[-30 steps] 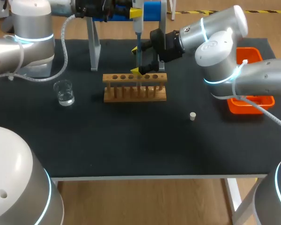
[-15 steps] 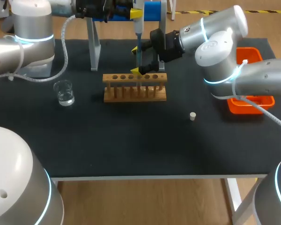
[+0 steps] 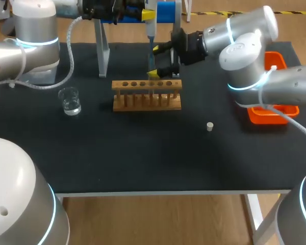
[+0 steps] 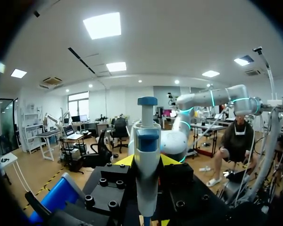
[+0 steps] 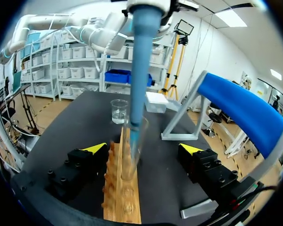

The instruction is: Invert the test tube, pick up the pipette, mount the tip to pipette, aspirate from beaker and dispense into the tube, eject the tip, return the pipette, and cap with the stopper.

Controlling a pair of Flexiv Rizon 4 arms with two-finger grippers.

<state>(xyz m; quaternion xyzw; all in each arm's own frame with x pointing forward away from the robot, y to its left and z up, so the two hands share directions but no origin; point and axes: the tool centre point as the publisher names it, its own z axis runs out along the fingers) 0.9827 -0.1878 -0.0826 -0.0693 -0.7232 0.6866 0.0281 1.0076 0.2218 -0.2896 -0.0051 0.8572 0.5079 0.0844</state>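
A wooden test tube rack (image 3: pixel 147 95) stands mid-table, with a clear test tube (image 5: pixel 132 146) upright in it. My left gripper (image 4: pixel 146 162) is shut on the white and blue pipette (image 4: pixel 146 155) and holds it upright over the rack. The pipette (image 3: pixel 150 28) points down, and its blue tip (image 5: pixel 140 61) reaches into the tube's mouth. My right gripper (image 3: pixel 155 61) is open just behind the rack, its fingers wide on either side of the tube without touching it. The beaker (image 3: pixel 70 100) stands left of the rack. A small stopper (image 3: pixel 209 126) lies to the rack's right.
An orange tray (image 3: pixel 280 110) sits at the right edge under my right arm. The pipette stand (image 3: pixel 102 51), with its blue top (image 3: pixel 166 11), rises at the back behind the rack. The rack (image 5: pixel 124 197) runs lengthwise ahead of the right gripper, towards the beaker (image 5: pixel 119 111).
My right gripper has drawn back a little from the rack, towards the back right, still open. The left arm and pipette have not moved.
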